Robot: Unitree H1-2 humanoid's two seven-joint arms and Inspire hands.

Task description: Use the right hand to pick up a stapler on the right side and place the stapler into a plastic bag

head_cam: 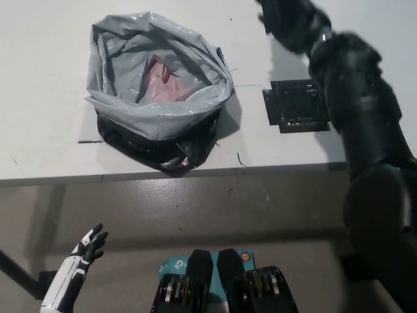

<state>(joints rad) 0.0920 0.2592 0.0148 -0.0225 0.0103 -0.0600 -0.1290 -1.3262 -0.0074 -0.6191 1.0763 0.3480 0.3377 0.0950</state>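
Although the right hand [287,26] is showing only as a dark blur at the top edge, its grip impossible to tell, the stapler is lying nowhere on the dark pad [296,107] or the table [52,39], so I am judging it lifted but not yet dropped into the plastic bag [156,98], while the left hand [88,248] is resting with fingers spread, low left.

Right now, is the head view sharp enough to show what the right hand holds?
Head view: the right hand is motion-blurred at the top edge, its grasp unreadable; the plastic bag is sharp, with glare on its glossy rim; the left hand rests lower left.
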